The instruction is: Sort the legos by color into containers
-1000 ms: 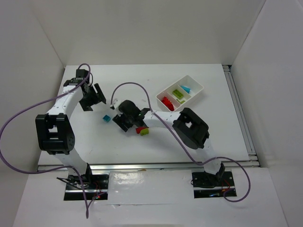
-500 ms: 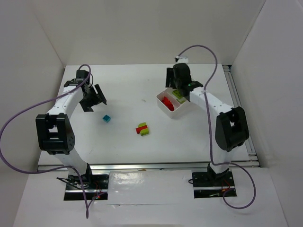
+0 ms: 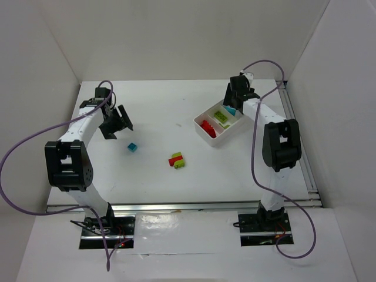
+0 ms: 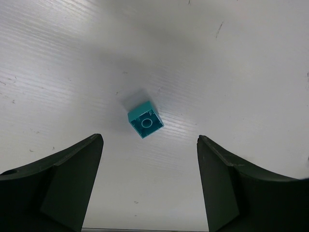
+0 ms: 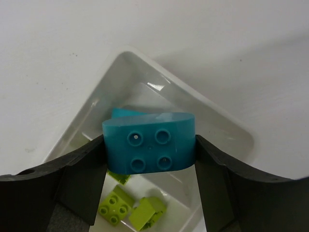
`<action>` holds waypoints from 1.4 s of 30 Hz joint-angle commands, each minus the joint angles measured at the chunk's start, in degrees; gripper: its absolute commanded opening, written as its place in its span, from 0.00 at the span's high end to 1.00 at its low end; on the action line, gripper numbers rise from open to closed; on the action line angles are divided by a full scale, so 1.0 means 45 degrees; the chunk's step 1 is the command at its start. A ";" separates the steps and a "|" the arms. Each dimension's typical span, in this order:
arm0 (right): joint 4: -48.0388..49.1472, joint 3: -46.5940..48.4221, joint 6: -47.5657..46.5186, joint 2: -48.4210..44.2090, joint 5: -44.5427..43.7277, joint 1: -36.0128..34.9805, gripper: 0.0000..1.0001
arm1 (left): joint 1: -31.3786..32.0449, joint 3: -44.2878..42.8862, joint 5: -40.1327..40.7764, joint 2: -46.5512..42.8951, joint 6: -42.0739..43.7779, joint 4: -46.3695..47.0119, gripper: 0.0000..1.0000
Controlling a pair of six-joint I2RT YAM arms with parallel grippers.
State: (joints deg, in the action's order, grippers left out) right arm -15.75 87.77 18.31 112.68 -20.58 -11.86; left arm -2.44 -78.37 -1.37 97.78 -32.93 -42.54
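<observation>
On the white table (image 3: 158,182), at far right: the three-part white tray (image 3: 204,133), with red bricks (image 3: 207,126) in the near compartment, lime bricks (image 3: 221,116) in the middle one and cyan at the far end. Poised over that far end: the right gripper (image 5: 149,162), clenched flank to flank on a rounded cyan brick (image 5: 149,142), studded face toward the wrist view.

Judged the step in hand: dropping this piece in with its own colour. To do it well, keep centred over the far compartment, clear of the lime pile on the near side. Come lower before letting go, to avoid a bounce over the rim. Spread the jaws evenly, then lift straight up. Just beyond and below the held piece, partly hidden: a second cyan brick (image 5: 125,114), already in the compartment.

At left: the left gripper (image 4: 148,145), spread wide and grasping nothing, hanging above a small cyan brick (image 4: 146,121) lying loose on the table, roughly centred between the two fingers, below them, untouched. Near the table's middle, not yet sorted: a red and lime pair (image 3: 177,160), touching.
</observation>
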 commanded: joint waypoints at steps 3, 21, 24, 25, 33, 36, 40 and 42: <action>-0.0250 0.1278 0.0268 0.0291 -0.0447 0.0115 0.10 | -0.0044 -0.0123 -0.0146 0.0108 0.0266 -0.0096 0.12; 0.1839 -0.0287 -0.3519 -0.0964 0.5548 -0.7454 0.09 | -0.0396 -0.2933 0.2040 0.0184 -0.0767 -0.2220 0.10; 0.1839 0.0279 -0.4183 0.0071 0.5550 -0.8456 0.09 | -0.0396 -0.4631 0.2705 0.0946 -0.1353 -0.3354 0.10; 0.1839 0.0494 -0.4340 0.0347 0.5395 -0.9000 0.09 | -0.0396 -0.5022 0.2706 0.1141 -0.1355 -0.4054 0.10; 0.1722 0.3206 -0.4849 0.3509 0.5178 -0.9786 0.01 | -0.0396 -0.5241 0.2375 0.0811 -0.1628 -0.3790 0.10; 0.1585 0.3834 -0.4849 0.4273 0.5022 -0.9904 0.01 | -0.0396 -0.5104 0.2258 0.0694 -0.1491 -0.3651 0.10; 0.1779 0.4558 -0.4849 0.5677 0.4418 -1.0157 0.03 | -0.0396 -0.4988 0.2257 0.0694 -0.1374 -0.3651 0.10; 0.1781 0.5143 -0.4849 0.6109 0.4417 -1.0158 0.07 | -0.0396 -0.4987 0.2257 0.0694 -0.1374 -0.3651 0.10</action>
State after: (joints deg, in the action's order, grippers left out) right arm -9.02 107.02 -2.72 137.47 0.99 -56.51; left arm -4.05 -100.90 9.13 102.67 -39.22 -58.48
